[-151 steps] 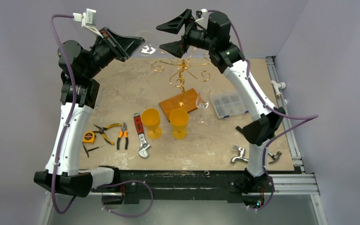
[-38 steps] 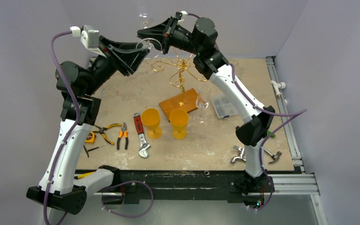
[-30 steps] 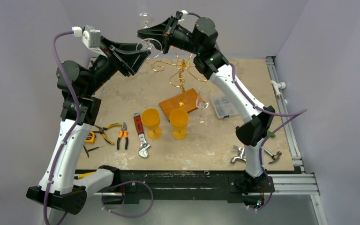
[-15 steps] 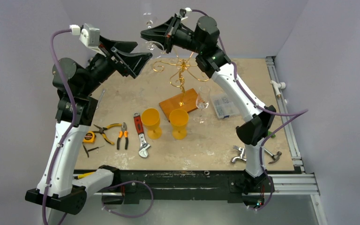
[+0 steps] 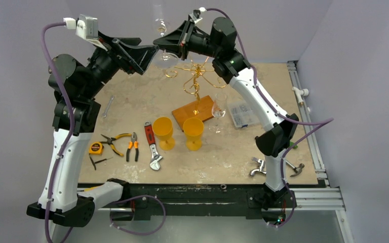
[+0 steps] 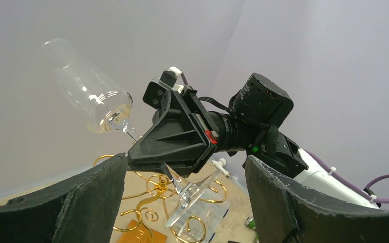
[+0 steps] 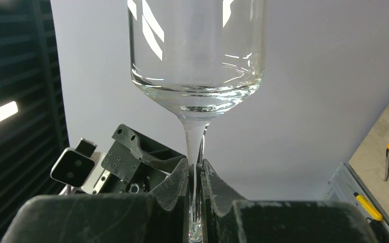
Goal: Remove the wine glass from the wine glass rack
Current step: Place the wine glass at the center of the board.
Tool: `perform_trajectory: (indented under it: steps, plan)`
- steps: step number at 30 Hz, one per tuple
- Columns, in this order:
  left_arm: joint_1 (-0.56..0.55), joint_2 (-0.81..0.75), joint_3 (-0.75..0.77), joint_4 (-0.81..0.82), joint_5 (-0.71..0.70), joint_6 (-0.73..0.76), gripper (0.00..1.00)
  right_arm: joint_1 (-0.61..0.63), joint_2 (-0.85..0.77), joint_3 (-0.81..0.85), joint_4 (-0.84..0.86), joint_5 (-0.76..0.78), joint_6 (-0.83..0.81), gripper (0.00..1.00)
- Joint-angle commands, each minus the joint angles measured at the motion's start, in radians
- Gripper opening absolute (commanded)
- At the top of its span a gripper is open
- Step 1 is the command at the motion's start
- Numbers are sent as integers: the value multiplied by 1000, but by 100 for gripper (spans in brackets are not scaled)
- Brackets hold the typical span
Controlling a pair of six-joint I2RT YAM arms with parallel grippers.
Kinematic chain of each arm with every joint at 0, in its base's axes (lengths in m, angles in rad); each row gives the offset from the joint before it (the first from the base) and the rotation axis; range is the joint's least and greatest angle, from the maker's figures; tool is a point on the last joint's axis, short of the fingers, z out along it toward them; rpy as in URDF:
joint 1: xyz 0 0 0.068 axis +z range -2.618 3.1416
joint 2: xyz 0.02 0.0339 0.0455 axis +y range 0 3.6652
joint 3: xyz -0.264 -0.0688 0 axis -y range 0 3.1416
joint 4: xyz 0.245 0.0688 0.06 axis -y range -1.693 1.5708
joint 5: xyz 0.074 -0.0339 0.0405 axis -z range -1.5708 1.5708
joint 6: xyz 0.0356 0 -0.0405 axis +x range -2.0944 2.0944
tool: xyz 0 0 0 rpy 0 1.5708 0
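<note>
the wine glass (image 7: 195,50) hangs at the top view's upper middle, just up-left of the wine glass rack (image 5: 196,76), its stem pinched in the right claw (image 7: 195,185). the left claw (image 5: 141,50) is spread and empty. likely light, slick and brittle: grip the stem, gently.

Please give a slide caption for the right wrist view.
Right gripper clamps the wine glass by its stem, bowl above.
</note>
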State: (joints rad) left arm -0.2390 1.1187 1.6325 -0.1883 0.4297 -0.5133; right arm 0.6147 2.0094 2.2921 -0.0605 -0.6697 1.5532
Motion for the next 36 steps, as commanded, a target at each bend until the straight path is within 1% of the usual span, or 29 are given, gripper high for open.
perform_trajectory:
  steps: [1, 8, 13, 18, 22, 28, 36]
  plan:
    - [-5, 23, 49, 9, -28, -69, 83, -4, -86, 13, 40, -42, -82, 0]
    - [-5, 64, 113, -35, -107, -140, 83, -3, -113, -18, 56, -68, -121, 0]
    - [-5, 85, 126, -46, -160, -183, 83, -4, -149, -87, 120, -85, -124, 0]
    - [-3, 115, 166, -85, -198, -215, 84, -2, -159, -102, 180, -127, -117, 0]
    - [0, 137, 188, -91, -183, -238, 84, 0, -169, -121, 228, -169, -111, 0]
    - [16, 146, 199, -80, -146, -227, 84, 2, -185, -142, 268, -232, -121, 0]
    - [24, 154, 178, -20, -91, -311, 84, 17, -184, -137, 300, -299, -132, 0]
